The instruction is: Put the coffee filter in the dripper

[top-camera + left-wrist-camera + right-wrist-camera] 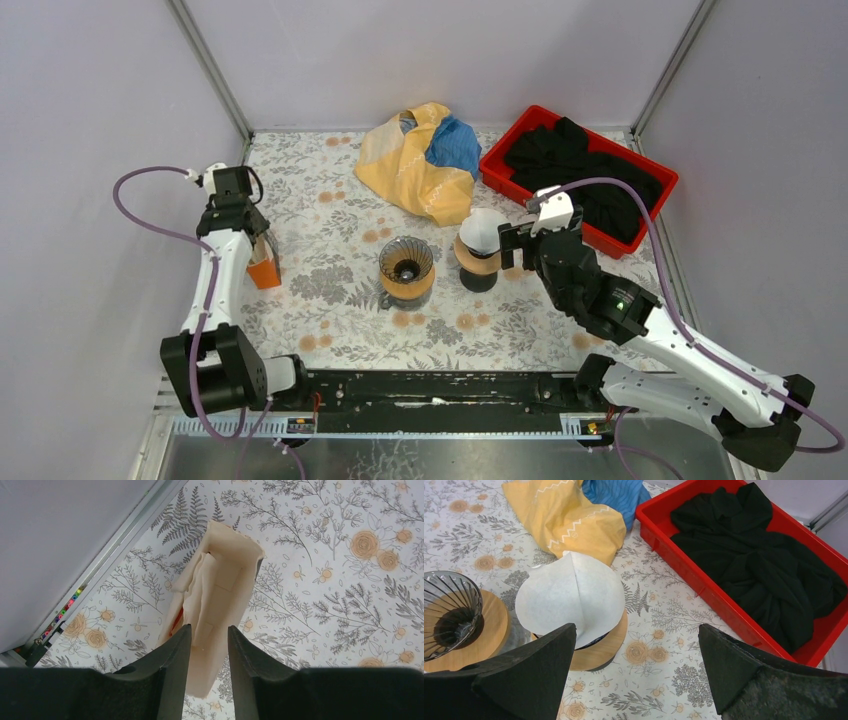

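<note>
floral table [330, 320]: red bin [500, 158] w/ black cloth [590, 180]; right end effector [636, 650] wide open, empty.

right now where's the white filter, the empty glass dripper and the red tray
white filter [574, 592], right wrist view, middle of the paper cone
empty glass dripper [406, 263], top external view, inside of the ribbed glass funnel
red tray [500, 168], top external view, its near left rim

Under the white coffee filter [574, 597] the second dripper [605, 647] shows only its wooden collar — the cone is covered. Left of it, the glass dripper [449, 612] is cut by the frame edge. The orange holder [175, 622] — mostly hidden behind beige filters [217, 615].
</note>
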You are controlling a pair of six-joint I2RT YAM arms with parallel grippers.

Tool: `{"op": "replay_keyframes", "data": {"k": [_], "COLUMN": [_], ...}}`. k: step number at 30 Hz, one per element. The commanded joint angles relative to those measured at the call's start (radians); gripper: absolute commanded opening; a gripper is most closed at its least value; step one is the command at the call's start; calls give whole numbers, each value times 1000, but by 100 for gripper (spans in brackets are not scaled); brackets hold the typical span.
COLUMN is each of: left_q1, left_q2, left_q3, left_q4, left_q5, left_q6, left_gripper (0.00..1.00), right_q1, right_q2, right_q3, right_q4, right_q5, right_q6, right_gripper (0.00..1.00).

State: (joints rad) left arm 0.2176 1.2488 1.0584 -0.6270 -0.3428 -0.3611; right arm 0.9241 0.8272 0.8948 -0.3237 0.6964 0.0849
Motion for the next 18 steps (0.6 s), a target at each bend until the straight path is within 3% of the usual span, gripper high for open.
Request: {"op": "replay_keyframes", "data": {"k": [1,18], "left_q1": [28,86], "left_q2": [49,184], "left_q3": [10,50], "left_q4": [69,64], "left_q5": [28,75], "left_q6": [21,20], "left_gripper": [38,30], "right_q1": [6,6], "right_q2": [3,-10], "right_q3": [-7,-21], "right_q4": [58,61], "right_q5": [44,64], "right_q6": [-10,-10], "right_gripper": [100,99]}}
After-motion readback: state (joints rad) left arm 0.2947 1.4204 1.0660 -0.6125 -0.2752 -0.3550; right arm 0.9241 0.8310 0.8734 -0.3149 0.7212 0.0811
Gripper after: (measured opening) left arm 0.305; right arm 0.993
